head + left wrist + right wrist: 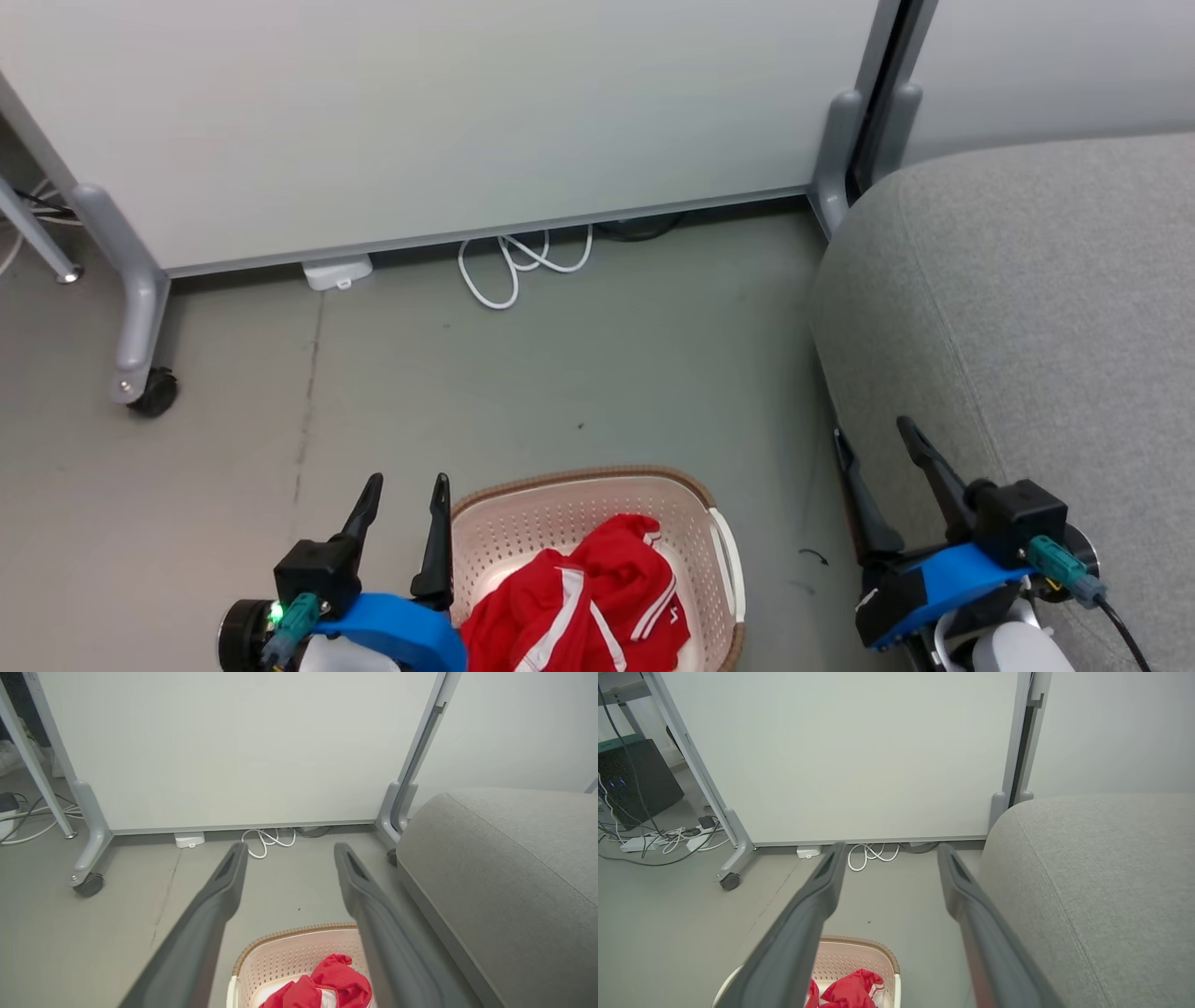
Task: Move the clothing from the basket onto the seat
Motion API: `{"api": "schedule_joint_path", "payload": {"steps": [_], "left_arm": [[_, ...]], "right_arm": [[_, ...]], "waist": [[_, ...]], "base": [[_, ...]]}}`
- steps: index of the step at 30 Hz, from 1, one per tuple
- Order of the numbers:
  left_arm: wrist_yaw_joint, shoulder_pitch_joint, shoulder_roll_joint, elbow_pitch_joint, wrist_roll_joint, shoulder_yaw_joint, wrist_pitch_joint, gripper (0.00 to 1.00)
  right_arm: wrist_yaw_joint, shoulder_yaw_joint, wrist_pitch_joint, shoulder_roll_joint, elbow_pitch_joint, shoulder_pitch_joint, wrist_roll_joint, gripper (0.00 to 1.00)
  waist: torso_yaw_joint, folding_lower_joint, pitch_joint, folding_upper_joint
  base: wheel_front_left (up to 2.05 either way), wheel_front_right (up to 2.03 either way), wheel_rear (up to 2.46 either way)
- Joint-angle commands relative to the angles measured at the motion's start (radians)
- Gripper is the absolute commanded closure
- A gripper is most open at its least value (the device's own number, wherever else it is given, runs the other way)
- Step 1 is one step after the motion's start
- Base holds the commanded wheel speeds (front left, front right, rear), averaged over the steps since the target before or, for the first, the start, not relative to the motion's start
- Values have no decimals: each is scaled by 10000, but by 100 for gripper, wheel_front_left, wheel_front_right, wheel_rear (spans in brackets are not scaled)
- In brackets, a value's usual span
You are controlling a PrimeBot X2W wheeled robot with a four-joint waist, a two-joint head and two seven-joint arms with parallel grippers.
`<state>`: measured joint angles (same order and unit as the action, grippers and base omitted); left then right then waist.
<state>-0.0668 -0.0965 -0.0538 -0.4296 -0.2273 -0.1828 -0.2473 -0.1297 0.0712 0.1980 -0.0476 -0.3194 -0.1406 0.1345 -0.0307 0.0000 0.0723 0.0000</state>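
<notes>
The clothing (583,607) lies bunched in the basket (579,483), a heap of red fabric with white stripes, low in the head view between the two arms. The basket stands on the floor (579,373), and none of the red fabric hangs over the part of its rim that shows. The seat (1046,308) rises to the right of the basket, a little apart from it. The part of its grey top that shows carries nothing.

The left gripper (407,479) hangs just left of the basket with its fingers spread and nothing between them. The right gripper (873,429) sits at the near edge of the seat, its fingers also spread and empty.

By my reading the task is at its very start, with no garment lifted and none on the seat. All of it is left to do: reach into the basket, close on the fabric, lift it clear of the rim, carry it to the right and lay it on the seat. The near part of the basket is cut off, so whether it holds one garment or several cannot be told.
</notes>
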Motion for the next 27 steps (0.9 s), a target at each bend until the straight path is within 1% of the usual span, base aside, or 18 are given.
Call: {"api": "schedule_joint_path", "payload": {"steps": [1,8,16,22,27], "left_arm": [[-77,-319,-13,-255,-16,-93,83,0],[-331,-1504,-47,-1843,-235,-328,456,0],[-502,-2981,-383,-3791,-355,-459,636,0],[-541,-3778,-696,-4972,-476,-429,859,0],[-582,-4263,-867,-5667,-583,-580,1225,0]], "right_arm": [[-17,75,33,-46,98,-237,38,0],[-14,426,118,-43,511,-817,-3,0],[-12,904,425,-34,838,-1535,325,0],[-12,1324,615,-30,768,-1911,726,0],[-12,1538,679,-29,788,-2150,1120,0]], "waist": [[-361,0,513,0],[-1161,0,2256,0],[-2264,0,4128,0],[-3002,0,5113,0],[-3414,0,5784,0]], "base": [[0,0,0],[0,0,0],[0,0,0],[0,0,0],[0,0,0]]}}
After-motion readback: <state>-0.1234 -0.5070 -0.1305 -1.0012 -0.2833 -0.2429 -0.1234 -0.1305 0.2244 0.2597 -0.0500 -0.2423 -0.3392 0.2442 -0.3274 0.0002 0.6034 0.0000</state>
